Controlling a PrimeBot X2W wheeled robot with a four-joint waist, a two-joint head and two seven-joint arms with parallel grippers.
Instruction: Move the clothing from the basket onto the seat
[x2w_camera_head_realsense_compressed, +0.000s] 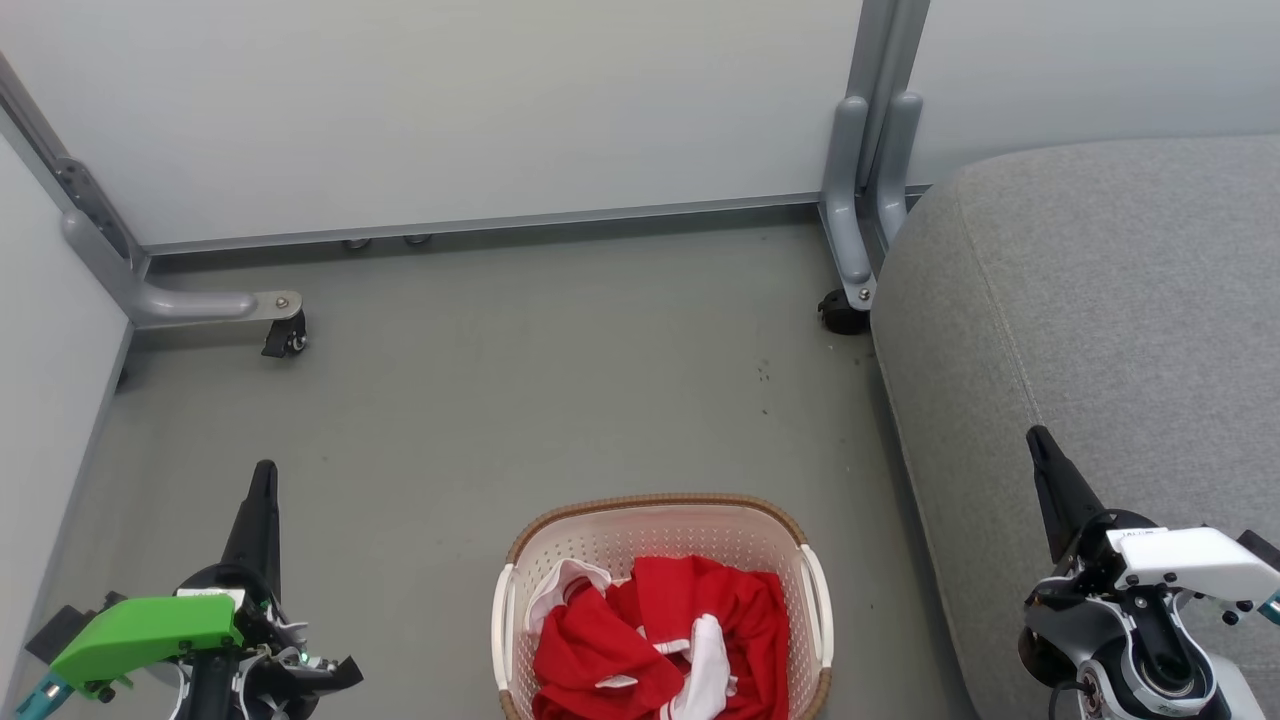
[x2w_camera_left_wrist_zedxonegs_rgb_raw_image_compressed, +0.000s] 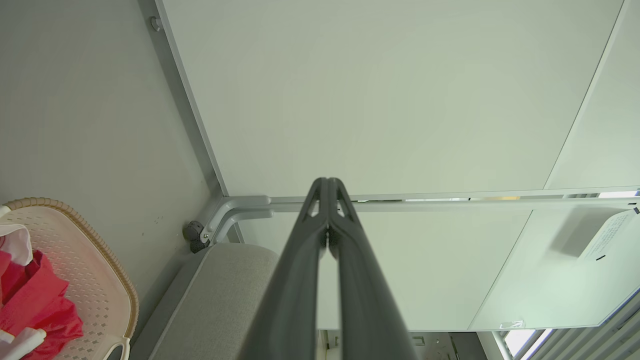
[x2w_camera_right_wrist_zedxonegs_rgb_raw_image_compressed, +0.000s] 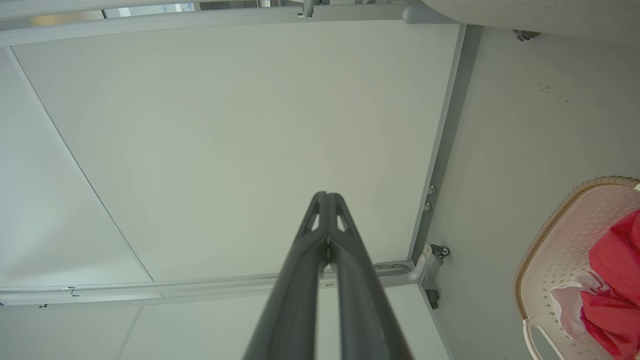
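Left claw closed, basket cropped

The basket is cut off below, the seat at right

Red clothing with white trim; cream perforated basket, brown rim; grey woven seat.

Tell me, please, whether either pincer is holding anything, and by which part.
Nothing is held. The left pincer and right pincer are both shut on air, and the soft red-and-white fabric clothing lies in the oval cream perforated plastic basket.
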